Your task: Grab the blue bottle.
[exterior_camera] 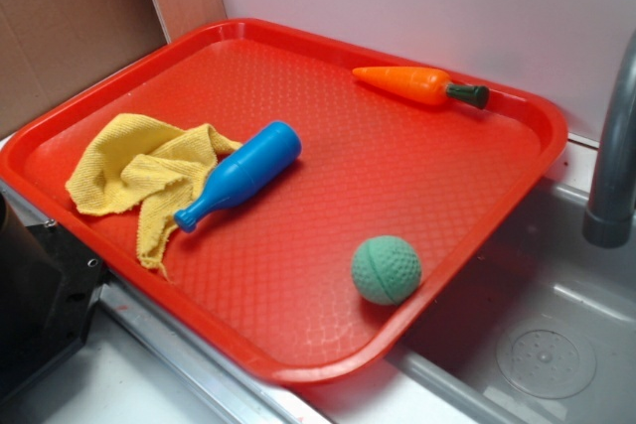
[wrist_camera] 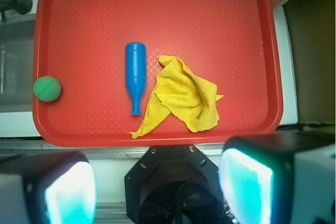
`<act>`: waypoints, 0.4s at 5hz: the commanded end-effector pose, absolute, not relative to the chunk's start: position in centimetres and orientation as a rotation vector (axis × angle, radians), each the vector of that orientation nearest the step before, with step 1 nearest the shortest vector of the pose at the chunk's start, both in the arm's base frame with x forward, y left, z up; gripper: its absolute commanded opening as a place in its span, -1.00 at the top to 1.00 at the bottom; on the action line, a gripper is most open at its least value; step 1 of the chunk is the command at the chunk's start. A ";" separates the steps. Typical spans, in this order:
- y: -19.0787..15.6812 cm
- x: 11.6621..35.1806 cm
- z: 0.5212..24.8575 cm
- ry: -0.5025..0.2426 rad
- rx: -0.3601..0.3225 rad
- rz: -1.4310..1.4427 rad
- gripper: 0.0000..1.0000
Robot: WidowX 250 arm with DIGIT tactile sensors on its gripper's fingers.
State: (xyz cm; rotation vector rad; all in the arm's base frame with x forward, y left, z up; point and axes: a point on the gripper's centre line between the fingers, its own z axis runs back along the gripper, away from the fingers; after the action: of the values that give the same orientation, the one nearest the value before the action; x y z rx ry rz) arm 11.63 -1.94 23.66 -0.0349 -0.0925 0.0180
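- The blue bottle [exterior_camera: 241, 175] lies on its side in the left-middle of the red tray [exterior_camera: 328, 295], its narrow neck pointing toward the tray's near-left rim and just clear of the edge of the crumpled yellow cloth [exterior_camera: 139, 178].
- The claw [wrist_camera: 157, 182] is spread wide, with nothing between its two pads, and sits off the tray beyond the rim nearest the bottle's neck.
- To do the grab well, I would centre the claw over the thick body rather than the neck and close across the bottle's width, so the round plastic does not roll or squirt out.
- Coming down on the side away from the cloth should avoid snagging fabric.
- The bottle looks smooth, glossy and rigid, shaped like a bowling pin; the tray floor has a fine pebbled texture.
- The orange carrot [exterior_camera: 417, 84] at the far rim and the dimpled green ball [exterior_camera: 386, 269] near the right edge lie well apart from the bottle.
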 end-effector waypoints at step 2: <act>-1.5 13.1 22.9 -0.143 -0.076 0.136 -1.00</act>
State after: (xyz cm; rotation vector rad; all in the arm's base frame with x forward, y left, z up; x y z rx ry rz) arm 12.81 -1.74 22.48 -0.0787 -0.1320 0.1329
